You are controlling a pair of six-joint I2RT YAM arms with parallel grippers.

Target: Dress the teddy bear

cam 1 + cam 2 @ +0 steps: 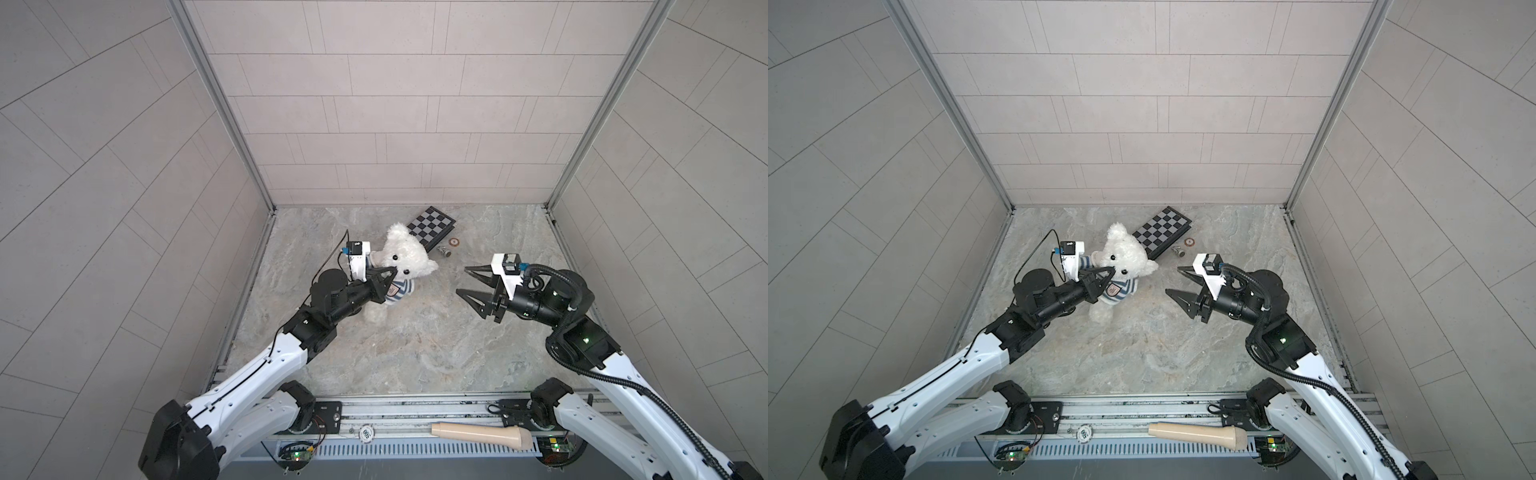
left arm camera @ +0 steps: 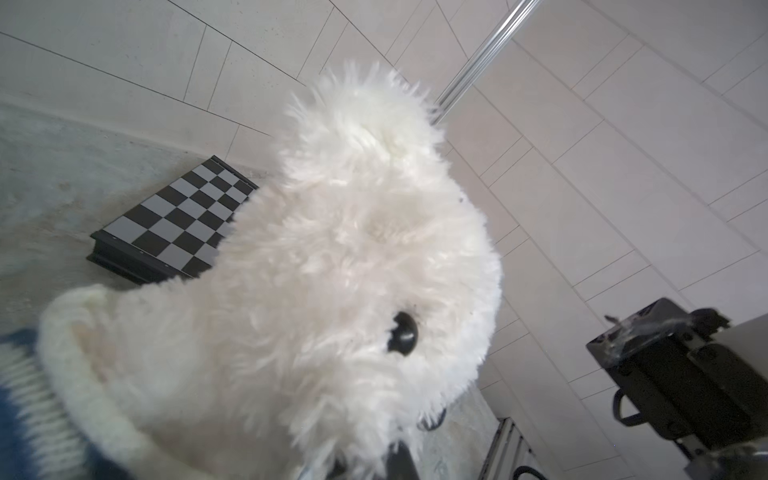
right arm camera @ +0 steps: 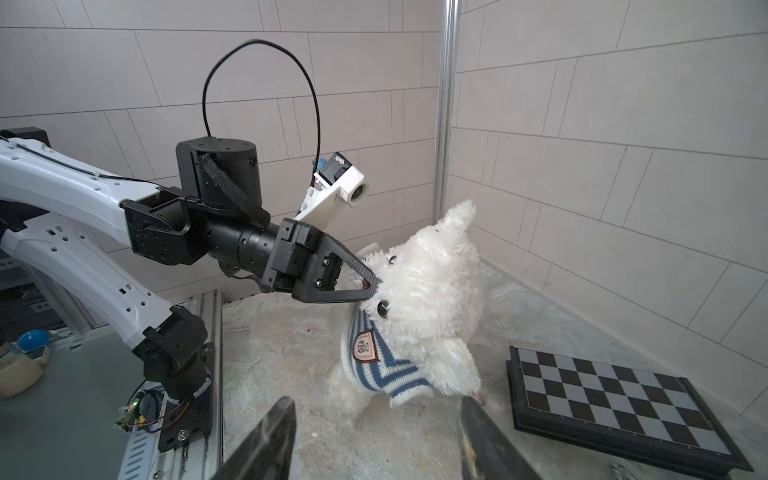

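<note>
Mostly dressed | striped shirt point(image 3: 386, 370) sat on teddy bear point(image 3: 432, 270), centre frame; tidying likely left | left gripper point(image 3: 372, 286) pinched face fur | right gripper point(image 1: 462, 279) spread, right of frame

Left pincer point(image 1: 101, 275) clamped, right pincer point(image 1: 461, 279) agape

— What is enclosing the space?
— Tiled walls point(image 1: 415, 104) are standing on three sides, with metal posts point(image 1: 223, 104) running up the corners. Grey marbled floor point(image 1: 395, 332) is spreading beneath the right gripper point(image 1: 461, 279).
</note>
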